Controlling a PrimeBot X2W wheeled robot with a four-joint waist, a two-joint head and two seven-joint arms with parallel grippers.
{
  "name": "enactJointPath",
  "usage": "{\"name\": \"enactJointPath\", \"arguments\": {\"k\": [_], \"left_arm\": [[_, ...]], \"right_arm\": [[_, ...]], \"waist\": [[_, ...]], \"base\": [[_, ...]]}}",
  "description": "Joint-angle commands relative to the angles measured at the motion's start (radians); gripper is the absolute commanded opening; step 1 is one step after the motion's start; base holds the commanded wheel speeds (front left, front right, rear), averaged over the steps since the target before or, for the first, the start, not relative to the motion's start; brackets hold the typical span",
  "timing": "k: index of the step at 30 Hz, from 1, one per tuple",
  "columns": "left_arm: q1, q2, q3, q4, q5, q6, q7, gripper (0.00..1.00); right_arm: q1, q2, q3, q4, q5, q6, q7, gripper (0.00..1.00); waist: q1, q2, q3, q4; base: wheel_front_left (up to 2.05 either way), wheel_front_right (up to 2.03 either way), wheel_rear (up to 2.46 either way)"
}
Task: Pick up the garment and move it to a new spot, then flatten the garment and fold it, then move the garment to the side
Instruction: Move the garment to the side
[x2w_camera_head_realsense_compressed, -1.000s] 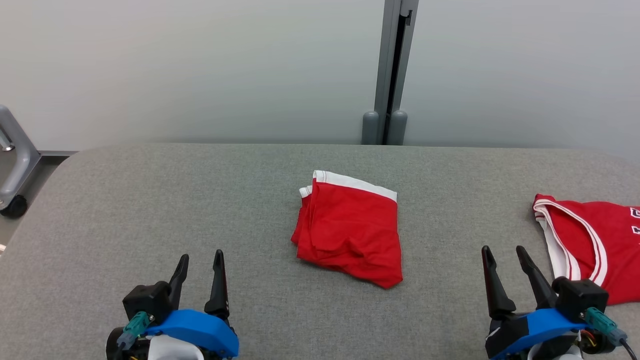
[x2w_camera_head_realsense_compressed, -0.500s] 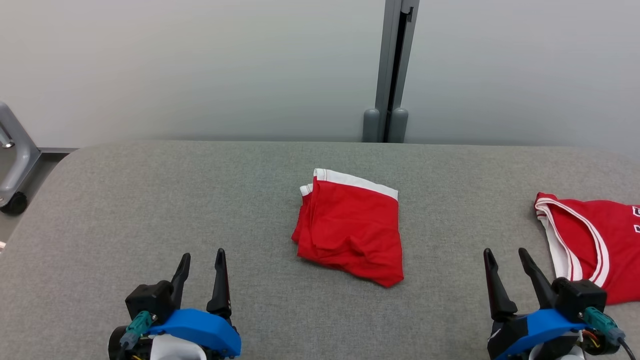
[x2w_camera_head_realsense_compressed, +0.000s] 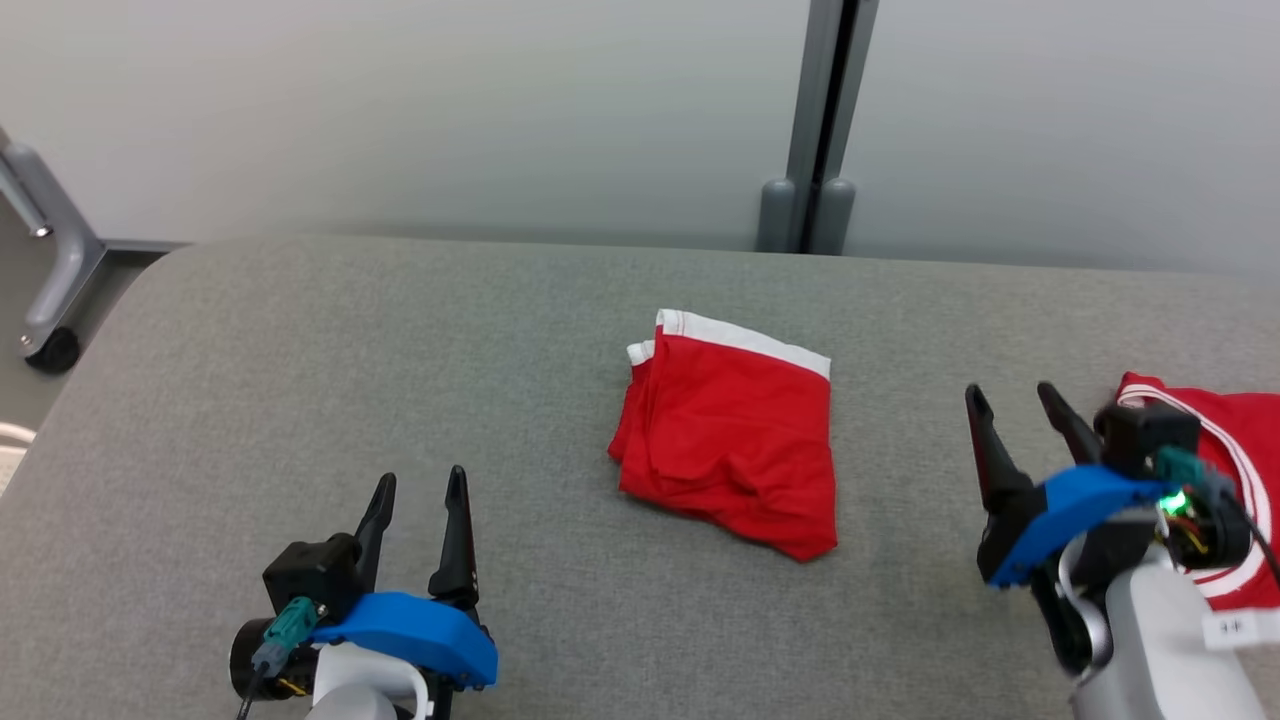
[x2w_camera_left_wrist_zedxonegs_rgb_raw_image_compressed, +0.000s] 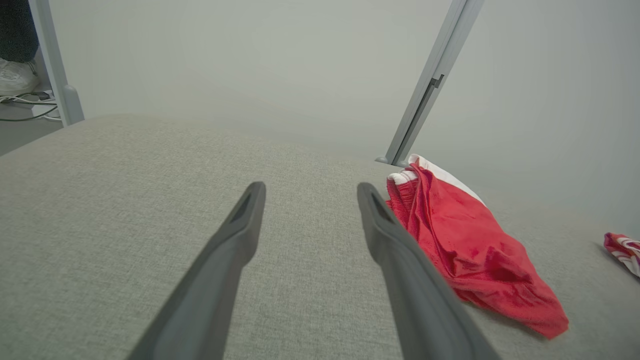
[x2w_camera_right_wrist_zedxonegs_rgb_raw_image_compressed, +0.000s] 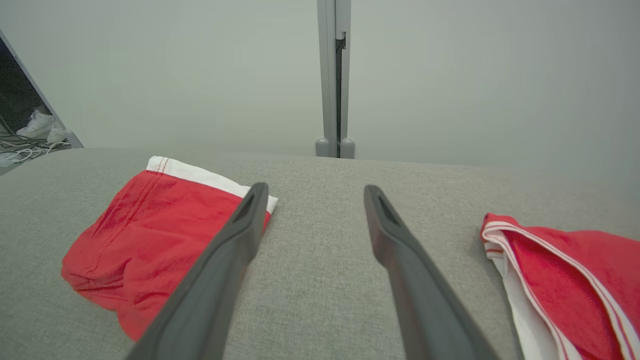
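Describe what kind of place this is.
Probably a lab or test room: grey fabric-covered table, plain partition panels joined by a metal post, loose floor cables.

The red-and-white jersey (x2w_camera_head_realsense_compressed: 1248, 428) runs off the right edge, partly covered by the right pincer (x2w_camera_head_realsense_compressed: 1008, 392).

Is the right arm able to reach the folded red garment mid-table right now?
Probably yes: the right gripper stands open, with bare grey tabletop between it and the folded red garment.
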Motion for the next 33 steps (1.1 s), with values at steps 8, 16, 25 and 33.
{"name": "enactJointPath", "arguments": {"k": [8, 16, 25, 33], "left_arm": [[-0.048, -0.023, 0.008, -0.020, -0.013, -0.008, -0.004, 1.00], [-0.070, -0.048, 0.035, -0.040, -0.004, -0.021, -0.004, 1.00], [-0.079, -0.055, 0.075, -0.071, 0.023, -0.029, -0.004, 1.00], [-0.081, -0.065, 0.095, -0.080, 0.043, -0.035, -0.003, 1.00]], "right_arm": [[-0.209, -0.001, -0.031, 0.142, -0.007, 0.000, 0.169, 1.00], [-0.309, -0.015, -0.019, 0.297, 0.043, 0.000, 0.310, 1.00], [-0.325, -0.019, 0.018, 0.414, 0.058, 0.000, 0.391, 1.00], [-0.357, -0.015, 0.058, 0.456, 0.066, 0.000, 0.380, 0.08]], "waist": [[-0.0001, -0.0001, 0.088, 0.077], [-0.0001, -0.0001, 0.151, 0.141], [-0.0001, -0.0001, 0.190, 0.175], [-0.0001, -0.0001, 0.209, 0.173]], "base": [[0.00, 0.00, 0.00], [0.00, 0.00, 0.00], [0.00, 0.00, 0.00], [0.00, 0.00, 0.00]]}}
